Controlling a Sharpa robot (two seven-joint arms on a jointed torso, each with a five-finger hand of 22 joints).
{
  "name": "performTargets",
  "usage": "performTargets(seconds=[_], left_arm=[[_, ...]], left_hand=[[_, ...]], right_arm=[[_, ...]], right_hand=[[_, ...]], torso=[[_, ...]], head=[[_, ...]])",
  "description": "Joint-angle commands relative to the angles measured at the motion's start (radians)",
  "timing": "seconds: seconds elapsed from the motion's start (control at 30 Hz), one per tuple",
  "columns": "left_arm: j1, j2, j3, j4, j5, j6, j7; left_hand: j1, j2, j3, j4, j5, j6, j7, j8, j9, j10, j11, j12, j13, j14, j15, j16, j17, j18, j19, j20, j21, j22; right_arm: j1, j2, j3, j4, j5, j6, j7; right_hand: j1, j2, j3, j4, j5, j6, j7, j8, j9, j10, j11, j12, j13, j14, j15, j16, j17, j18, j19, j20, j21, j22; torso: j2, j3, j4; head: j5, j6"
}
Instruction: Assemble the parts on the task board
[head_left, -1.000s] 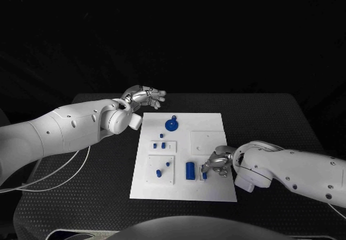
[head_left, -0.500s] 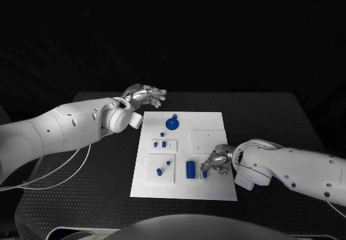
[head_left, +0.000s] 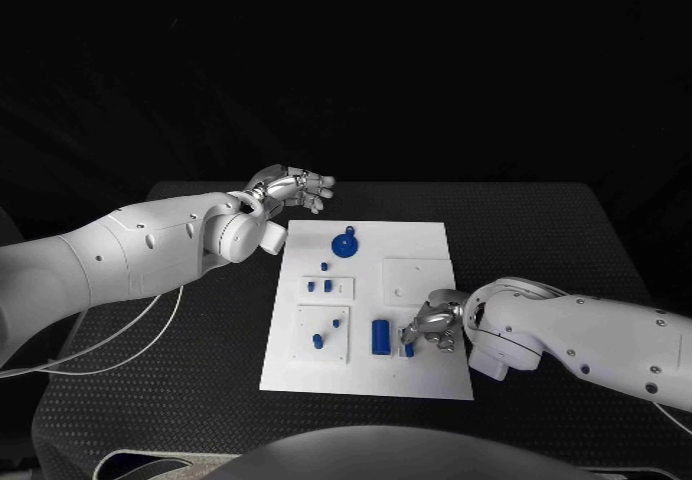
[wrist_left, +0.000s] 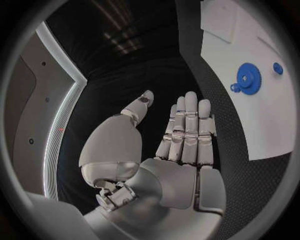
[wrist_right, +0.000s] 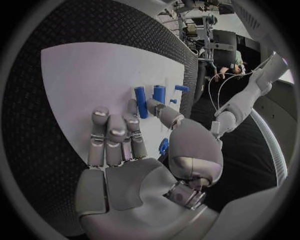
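**Task board, mid-assembly: almost no movement in the last second; right hand at the near-right parts**

- **Task board**: white plate lying flat on the middle of the black worktop. Unmoved over the last second.
- **Right hand**: over the board's near-right area, fingers lowered toward the plate, just beside the blue cylinder. A second ago it sat a touch farther from the board's front edge; it has since crept only slightly. A small blue part sits at its fingertips, and the wrist view shows a blue piece by the thumb. Whether that piece is pinched or merely lying beneath cannot be told.
- **Left hand**: raised off the board's far-left corner, fingers extended and apart, nothing in them. Position practically the same as a second ago.
- **Blue gear**: on the far half of the board, untouched and where it was.
- **Small blue parts**: in the raised squares on the board's left side; no shift seen.

**Assessment:** the near standstill suggests the right hand is engaged in fine positioning or seating of the small part beside the cylinder, not in transit. The gear and several small pieces appear yet to be handled, so the assembly is judged well short of complete.
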Motion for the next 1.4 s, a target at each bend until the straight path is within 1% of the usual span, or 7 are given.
performTargets(seconds=[0.03, 0.5, 0.7, 0.73, 1.03, 1.23, 1.4], left_arm=[[0.001, 0.001, 0.001, 0.001, -0.003, 0.012, 0.009], [0.001, 0.001, 0.001, 0.001, -0.003, 0.012, 0.008], [0.001, 0.001, 0.001, 0.001, -0.003, 0.012, 0.007], [0.001, 0.001, 0.001, 0.001, -0.003, 0.013, 0.007], [0.001, 0.001, 0.001, 0.0, -0.003, 0.013, 0.006], [0.001, 0.001, 0.0, 0.0, -0.003, 0.013, 0.006], [0.001, 0.001, 0.0, 0.0, -0.003, 0.013, 0.006]], left_hand=[[-0.004, 0.002, 0.003, 0.004, 0.002, -0.009, 0.0, -0.002, -0.001, -0.002, 0.004, 0.002, -0.001, 0.004, 0.002, -0.005, 0.001, 0.021, -0.004, -0.002, -0.004, 0.001], [-0.004, 0.002, 0.002, 0.005, 0.002, -0.01, 0.0, -0.002, -0.002, -0.002, 0.005, 0.002, -0.001, 0.004, 0.002, -0.006, 0.002, 0.021, -0.004, -0.002, -0.005, 0.002], [-0.005, 0.003, 0.002, 0.005, 0.002, -0.01, 0.0, -0.002, -0.002, -0.002, 0.005, 0.002, -0.001, 0.004, 0.002, -0.006, 0.003, 0.021, -0.004, -0.002, -0.005, 0.002], [-0.005, 0.003, 0.002, 0.005, 0.002, -0.01, 0.0, -0.002, -0.002, -0.002, 0.005, 0.002, -0.001, 0.004, 0.002, -0.006, 0.003, 0.021, -0.004, -0.002, -0.005, 0.002], [-0.005, 0.003, 0.002, 0.005, 0.002, -0.01, 0.0, -0.002, -0.002, -0.002, 0.005, 0.002, -0.001, 0.004, 0.002, -0.006, 0.003, 0.021, -0.004, -0.002, -0.005, 0.002], [-0.005, 0.003, 0.002, 0.005, 0.002, -0.01, 0.0, -0.001, -0.002, -0.002, 0.005, 0.002, -0.001, 0.004, 0.002, -0.007, 0.003, 0.021, -0.004, -0.002, -0.006, 0.003], [-0.005, 0.003, 0.002, 0.005, 0.002, -0.01, 0.0, -0.001, -0.002, -0.002, 0.005, 0.002, -0.001, 0.004, 0.002, -0.007, 0.004, 0.021, -0.004, -0.002, -0.006, 0.003]], right_arm=[[-0.002, 0.008, 0.001, 0.004, -0.013, 0.02, 0.023], [-0.007, 0.017, 0.001, 0.001, -0.011, 0.018, 0.029], [-0.007, 0.016, 0.001, 0.001, -0.011, 0.017, 0.032], [-0.007, 0.015, 0.001, 0.001, -0.011, 0.016, 0.033], [-0.007, 0.013, 0.001, 0.002, -0.009, 0.019, 0.035], [-0.007, 0.011, 0.001, 0.003, -0.009, 0.021, 0.037], [-0.007, 0.01, 0.001, 0.003, -0.011, 0.019, 0.043]], right_hand=[[-0.007, 0.004, -0.008, 0.0, -0.004, -0.001, 0.005, 0.0, -0.001, 0.0, 0.001, -0.007, 0.0, -0.004, 0.0, 0.004, -0.002, 0.015, 0.003, 0.002, -0.001, -0.002], [-0.01, -0.01, -0.015, 0.016, -0.06, -0.006, 0.007, -0.003, -0.006, -0.007, 0.003, -0.009, 0.0, -0.011, 0.002, 0.003, -0.004, 0.015, -0.003, 0.005, -0.005, -0.003], [-0.017, -0.025, -0.016, 0.034, -0.087, -0.006, 0.007, -0.004, -0.008, -0.008, 0.004, -0.01, 0.0, -0.012, 0.003, 0.003, -0.005, 0.015, -0.003, 0.006, -0.006, -0.004], [-0.016, -0.03, -0.015, 0.042, -0.109, -0.007, 0.007, -0.004, -0.009, -0.008, 0.004, -0.01, 0.0, -0.012, 0.003, 0.003, -0.005, 0.015, -0.003, 0.005, -0.006, -0.005], [-0.026, -0.046, -0.016, 0.063, -0.131, -0.007, 0.007, -0.004, -0.01, -0.008, 0.004, -0.01, -0.001, -0.013, 0.003, 0.003, -0.007, 0.015, -0.003, 0.005, -0.006, -0.006], [-0.03, -0.035, -0.014, 0.072, -0.136, -0.003, 0.006, -0.001, -0.01, -0.007, 0.002, -0.009, 0.0, -0.012, 0.002, 0.004, -0.007, 0.015, -0.003, 0.005, -0.006, -0.006], [-0.037, -0.007, -0.014, 0.075, -0.133, 0.016, 0.0, 0.01, -0.006, -0.004, -0.003, -0.008, 0.0, -0.011, -0.002, 0.006, -0.007, 0.015, -0.005, 0.004, -0.005, -0.005]], torso=[[0.0, -0.0012, 0.0], [0.0, -0.0011, 0.0004], [0.0, -0.0012, 0.0007], [0.0, -0.0012, 0.0007], [-0.001, -0.0007, 0.0001], [0.0, -0.0012, 0.0002], [0.0, -0.001, 0.0006]], head=[[0.0, 0.001], [0.002, 0.001], [0.002, 0.002], [0.002, 0.002], [0.003, 0.001], [0.002, 0.001], [0.002, -0.001]])
